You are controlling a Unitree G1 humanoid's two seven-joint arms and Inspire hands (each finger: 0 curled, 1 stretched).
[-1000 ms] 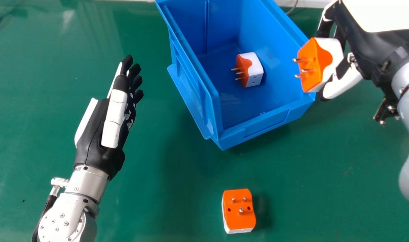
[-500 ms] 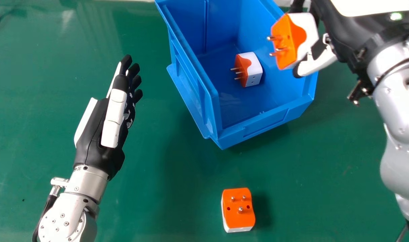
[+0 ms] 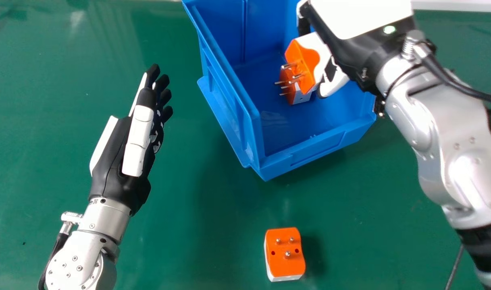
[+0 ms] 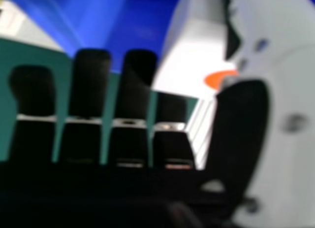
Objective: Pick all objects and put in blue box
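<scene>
There's your right robot hand (image 3: pixel 344 52), gripping an orange-and-white adapter (image 3: pixel 306 62) between thumb and fingers, right over the blue box (image 3: pixel 318 150)! A second adapter (image 3: pixel 300 98) sits inside, partly hidden behind it. The third adapter (image 3: pixel 286 262) lies on the surface (image 3: pixel 189 241), well apart from that hand; your left robot hand (image 3: pixel 114 177) is open.

The green table (image 3: pixel 169 241) holds a blue box (image 3: pixel 318 148) and adapter (image 3: pixel 286 264) (pins up).
</scene>
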